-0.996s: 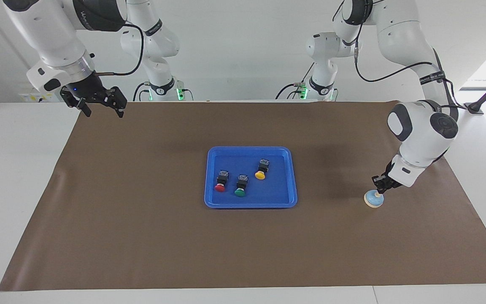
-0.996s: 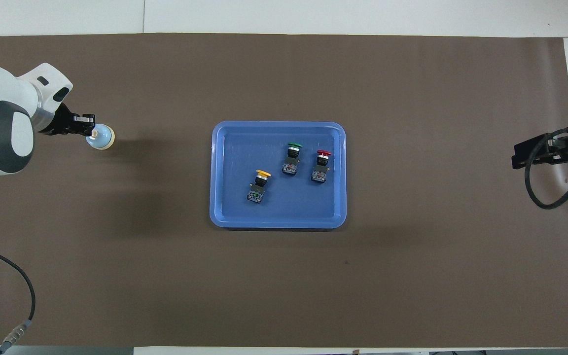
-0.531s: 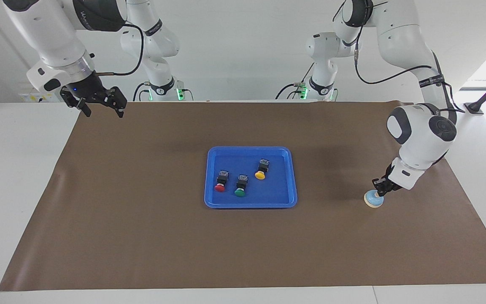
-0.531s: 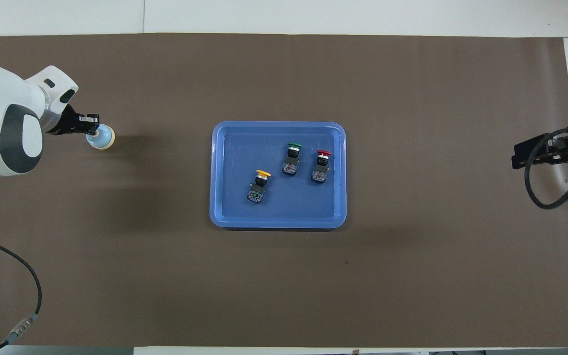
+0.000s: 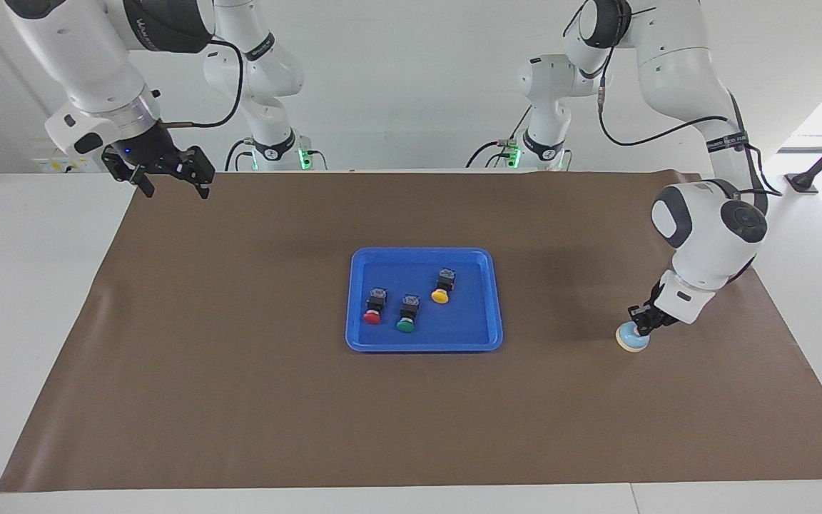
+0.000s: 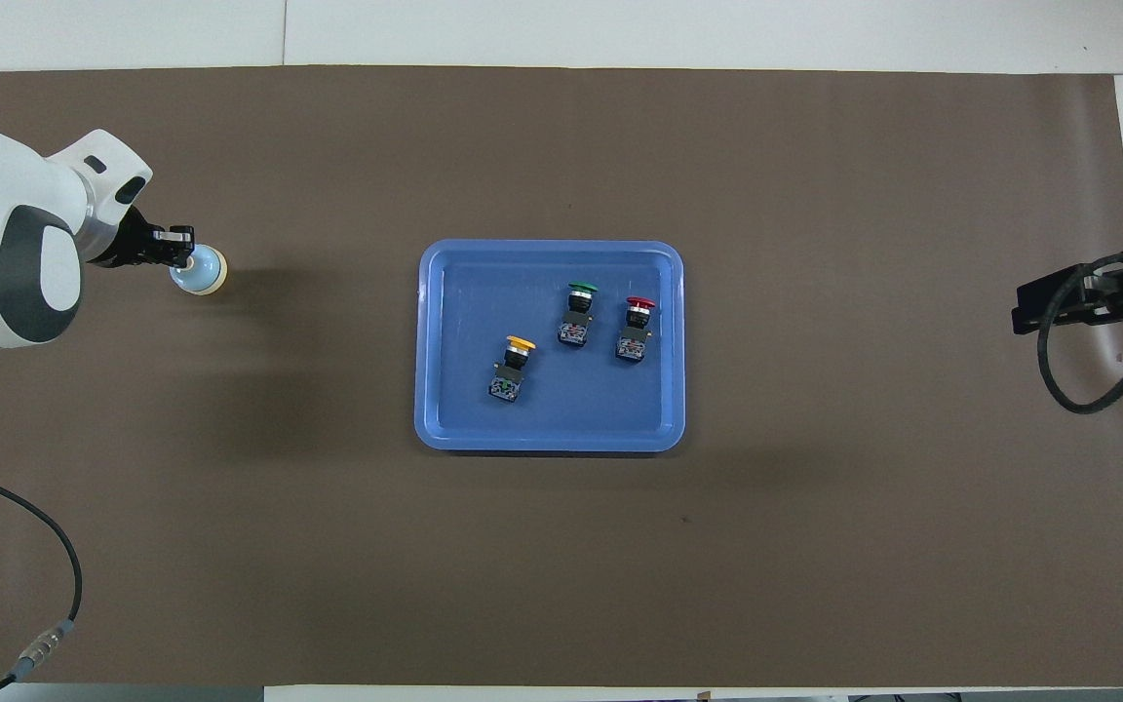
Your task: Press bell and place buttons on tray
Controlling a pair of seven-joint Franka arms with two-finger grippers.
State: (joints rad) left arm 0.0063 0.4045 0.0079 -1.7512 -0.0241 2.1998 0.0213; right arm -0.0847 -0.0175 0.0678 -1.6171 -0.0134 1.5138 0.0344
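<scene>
Your left gripper (image 5: 643, 327) is down on the bell (image 5: 632, 338), fingers closed together, tips on top of the dome. The bell sits on the brown mat (image 5: 240, 400) toward the left arm's end of the bench, short of that end's mat edge and about a third of the way in from the mat edge farthest from the robots.

Your right gripper (image 5: 170, 176) waits, hanging up in the air over the mat at the right arm's end, fingers spread wide, holding nothing.

The tray (image 5: 495, 335) lies flat mid-mat, well apart from every mat edge. All three buttons are in it, lying on their sides, none touching the rim: the yellow button (image 5: 442, 291) is nearest the robots, toward the left arm's side of the tray; the green button (image 5: 407, 318) and the red button (image 5: 372, 311) lie side by side, farther from the robots.

You have bare mat on all four sides of the tray, a wide strip between tray and bell, and a wider one toward the right arm's end.
</scene>
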